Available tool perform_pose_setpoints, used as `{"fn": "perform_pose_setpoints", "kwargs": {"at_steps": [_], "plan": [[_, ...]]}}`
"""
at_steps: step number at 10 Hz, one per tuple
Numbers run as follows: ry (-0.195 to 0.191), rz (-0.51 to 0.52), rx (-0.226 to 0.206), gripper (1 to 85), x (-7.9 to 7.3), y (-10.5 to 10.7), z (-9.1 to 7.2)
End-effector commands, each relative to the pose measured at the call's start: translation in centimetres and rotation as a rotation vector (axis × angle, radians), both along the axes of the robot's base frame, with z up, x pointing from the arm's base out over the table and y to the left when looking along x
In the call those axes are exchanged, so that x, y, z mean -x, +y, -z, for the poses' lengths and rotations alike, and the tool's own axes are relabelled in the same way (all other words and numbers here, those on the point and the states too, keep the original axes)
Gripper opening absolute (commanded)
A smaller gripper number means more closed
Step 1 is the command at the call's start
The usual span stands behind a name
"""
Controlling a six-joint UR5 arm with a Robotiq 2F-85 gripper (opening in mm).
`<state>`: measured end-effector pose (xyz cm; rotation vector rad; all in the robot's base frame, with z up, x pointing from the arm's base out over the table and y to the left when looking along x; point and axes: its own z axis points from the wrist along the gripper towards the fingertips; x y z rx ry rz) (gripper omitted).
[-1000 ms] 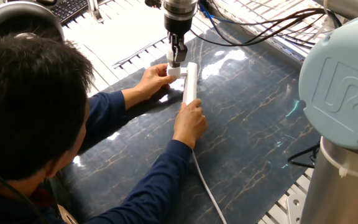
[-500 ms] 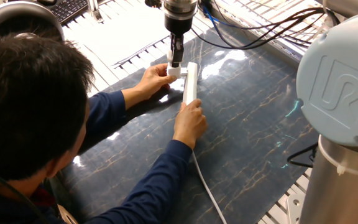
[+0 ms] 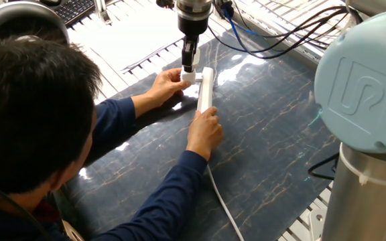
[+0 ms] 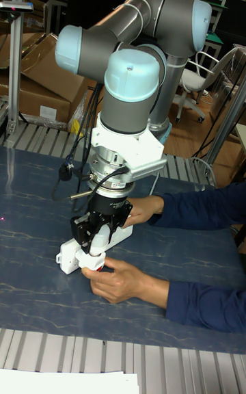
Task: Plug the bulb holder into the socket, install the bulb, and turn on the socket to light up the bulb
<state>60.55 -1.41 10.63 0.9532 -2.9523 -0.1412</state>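
Observation:
The socket is a long white strip lying on the dark mat, with its cord running toward the front. A small white cube-like bulb holder sits against the strip's left side. My gripper comes straight down onto it, fingers shut on the white bulb above it. In the tall fixed view the gripper stands over the strip's near end. A person's hand touches the holder from the left. Another hand presses on the strip. The bulb is visible between my fingers.
A person leans over the mat's left side with both forearms across it. My arm's large joint fills the right foreground. Cables trail at the back. Cardboard boxes stand behind the table.
The gripper's fingers have turned above the holder since one second ago. The arm joint in the foreground has shifted a little left. The person's hands have stayed put.

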Motion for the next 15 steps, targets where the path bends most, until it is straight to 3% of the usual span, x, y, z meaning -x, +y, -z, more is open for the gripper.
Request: {"fn": "perform_pose_setpoints", "kwargs": {"at_steps": [1,6,9,13,15], "plan": [[0.024,0.109,-0.018,1.0,-0.2,0.4,-0.2],[0.091,0.339,-0.017,1.0,0.1,1.0,-0.8],[0.095,0.475,-0.036,1.0,-0.4,1.7,-0.5],[0.133,0.585,-0.04,1.0,-0.1,1.9,-0.5],[0.139,0.611,-0.02,1.7,-0.1,1.6,-0.6]]}}
